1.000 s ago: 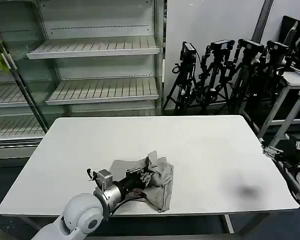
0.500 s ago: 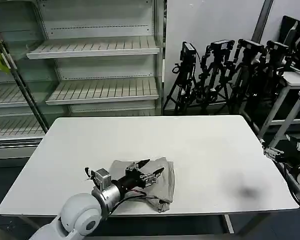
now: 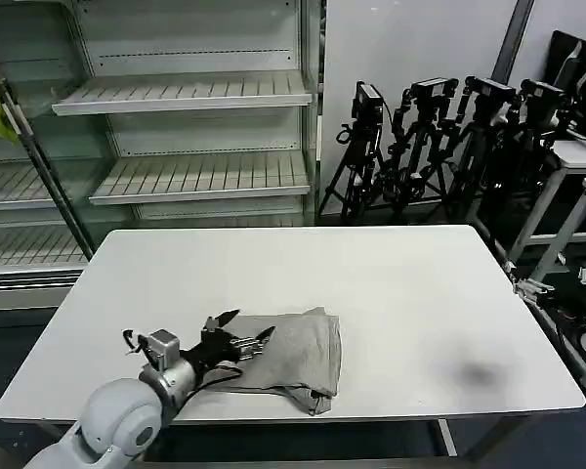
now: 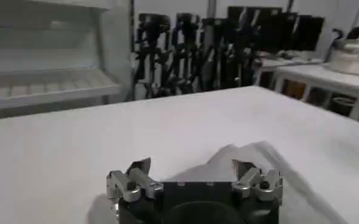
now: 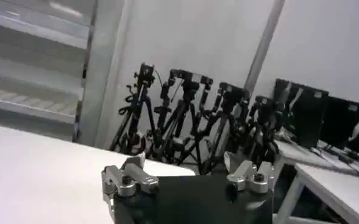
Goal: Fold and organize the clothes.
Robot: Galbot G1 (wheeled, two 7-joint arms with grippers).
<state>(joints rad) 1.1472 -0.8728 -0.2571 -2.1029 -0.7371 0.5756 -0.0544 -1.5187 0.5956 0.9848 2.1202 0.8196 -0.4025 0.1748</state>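
We see one grey T-shirt (image 3: 295, 354) lying folded into a rough, flat bundle near the front edge of the white table (image 3: 391, 283), a little left of its middle. Its surface is mostly smooth with a few soft creases, and a thicker folded corner points toward the table's front edge.

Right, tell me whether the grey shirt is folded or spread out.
Folded. The grey shirt lies as a compact bundle near the table's front edge, layers doubled over. The left gripper, fingers open, sits at its edge.
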